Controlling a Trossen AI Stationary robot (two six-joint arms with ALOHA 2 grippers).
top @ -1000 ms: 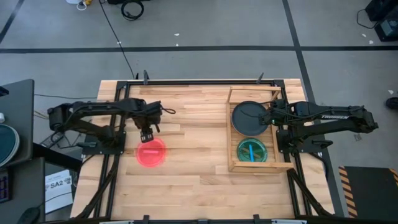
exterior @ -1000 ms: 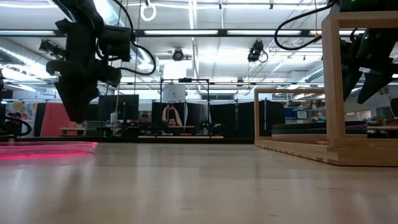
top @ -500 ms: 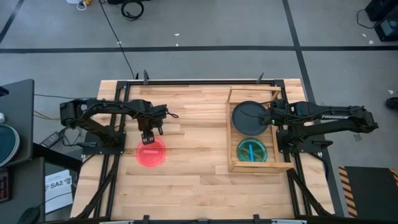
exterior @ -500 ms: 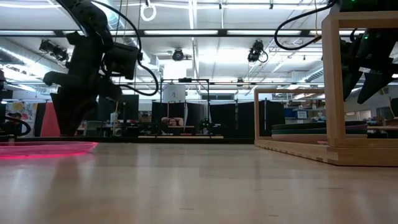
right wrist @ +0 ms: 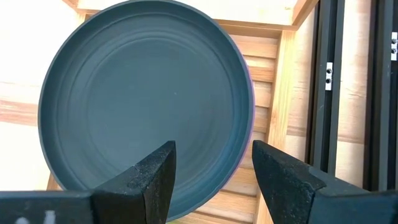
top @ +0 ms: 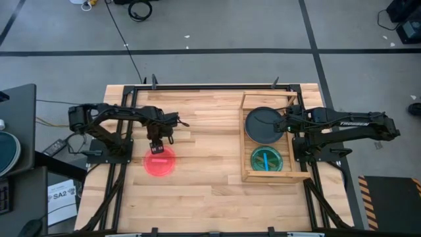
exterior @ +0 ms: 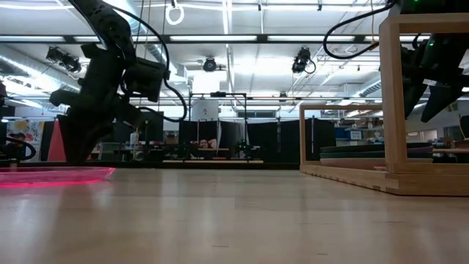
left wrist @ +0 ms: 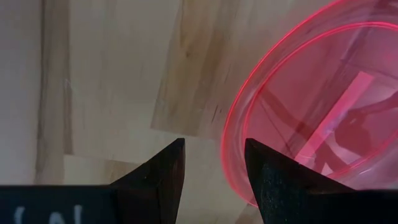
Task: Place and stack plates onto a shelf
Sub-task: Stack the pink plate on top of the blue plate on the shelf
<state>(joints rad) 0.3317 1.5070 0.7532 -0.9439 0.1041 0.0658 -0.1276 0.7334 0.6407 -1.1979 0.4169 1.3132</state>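
The red-pink plate lies flat on the tabletop, left of centre. My left gripper hangs open just above the plate's far rim; one finger stands outside the rim and one over the plate, with no touch showing. The dark teal plate lies in the far half of the light-wood shelf, and a purple rim peeks from beneath it. My right gripper hovers open over the teal plate's right edge. A translucent green plate, with cyan showing in it, fills the shelf's near half.
The shelf's raised rails and corner posts surround the plates on the table's right side. Bare wooden tabletop stretches between the red-pink plate and the shelf. Black frame bars run beside the shelf's right side.
My left gripper has come down toward the red-pink plate's far rim, edging a little toward the table's near edge and tipping as its arm folded. The plate has stayed where it was.
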